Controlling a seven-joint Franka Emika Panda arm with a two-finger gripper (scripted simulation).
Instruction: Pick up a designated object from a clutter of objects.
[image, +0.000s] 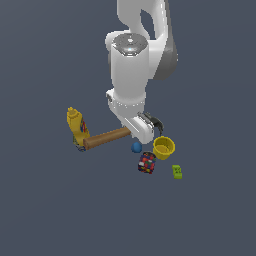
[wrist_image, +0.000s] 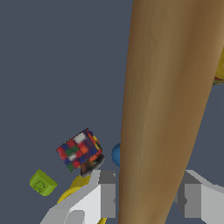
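The hammer has a long brown wooden handle and a dark grey head. Its handle end reaches to the yellow mustard bottle at the exterior view's left. My gripper is closed around the handle near the head. In the wrist view the handle fills the space between my two grey fingers, which touch it on both sides. The gripper holds the hammer, which looks to be above the other objects.
Beside the gripper are a small blue ball, a yellow cup, a multicoloured Rubik's cube and a tiny green block. The floor is plain dark grey.
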